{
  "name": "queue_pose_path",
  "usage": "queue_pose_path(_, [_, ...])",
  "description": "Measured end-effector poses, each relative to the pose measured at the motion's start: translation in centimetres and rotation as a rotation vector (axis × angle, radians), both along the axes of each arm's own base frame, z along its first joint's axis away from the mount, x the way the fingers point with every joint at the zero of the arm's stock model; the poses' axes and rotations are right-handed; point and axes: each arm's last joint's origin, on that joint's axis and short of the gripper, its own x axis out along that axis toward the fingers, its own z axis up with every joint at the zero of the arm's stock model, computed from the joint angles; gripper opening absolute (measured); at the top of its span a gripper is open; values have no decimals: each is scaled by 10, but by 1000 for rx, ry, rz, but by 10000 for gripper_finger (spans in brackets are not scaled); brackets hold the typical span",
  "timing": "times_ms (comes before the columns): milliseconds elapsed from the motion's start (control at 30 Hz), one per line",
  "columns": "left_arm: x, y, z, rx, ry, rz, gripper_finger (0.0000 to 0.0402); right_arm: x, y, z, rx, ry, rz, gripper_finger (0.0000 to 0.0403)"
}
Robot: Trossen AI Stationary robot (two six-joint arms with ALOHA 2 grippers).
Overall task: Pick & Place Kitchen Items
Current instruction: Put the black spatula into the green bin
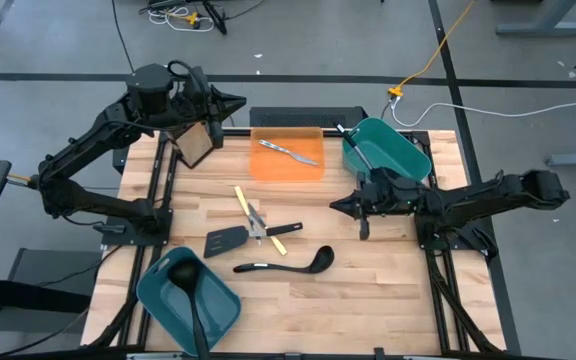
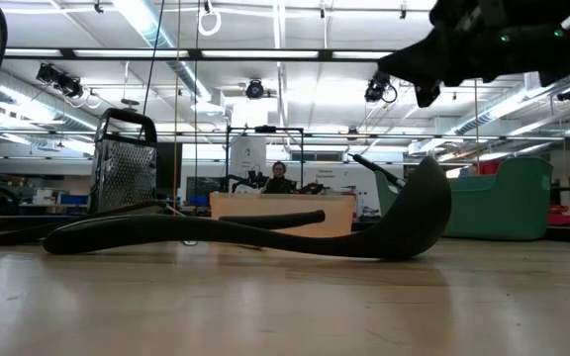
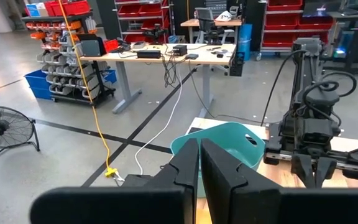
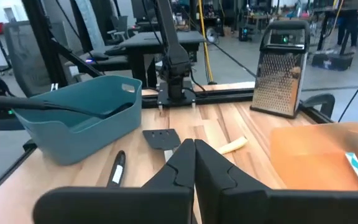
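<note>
A black ladle [image 1: 283,265] lies on the table's near middle, bowl toward the right. Just beyond it lie a black slotted spatula [image 1: 226,240], slim silver cutlery [image 1: 258,222] and two yellow-handled pieces [image 1: 243,200]. Another silver piece [image 1: 293,153] lies on the orange tray [image 1: 268,170]. A second ladle [image 1: 190,290] sits in the near-left teal bin [image 1: 223,310]. A black utensil handle [image 1: 353,140] sticks out of the far-right teal bin [image 1: 403,150]. My right gripper [image 1: 336,205] is shut, above the table right of the loose pieces, holding nothing. My left gripper [image 1: 238,102] is shut, high over the far edge.
A metal grater [image 1: 196,143] stands at the far left of the table, next to the orange tray. Bare wood shows along the near edge and at the near right. Beyond the table are cables on the floor, desks and shelves.
</note>
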Motion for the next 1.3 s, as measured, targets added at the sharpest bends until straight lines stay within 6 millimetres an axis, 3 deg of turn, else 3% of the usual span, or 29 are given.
queue_pose_path(500, [0, 0, 0, 0, 0, 0, 22, -41, 2, -29, 0, -36, 51, 6])
queue_pose_path(967, [0, 0, 0, 0, 0, 0, 22, -64, 2, -46, -21, -83, 54, 6])
queue_pose_path(1300, [0, 0, 0, 0, 0, 0, 22, -71, 2, -47, -23, -112, 51, 6])
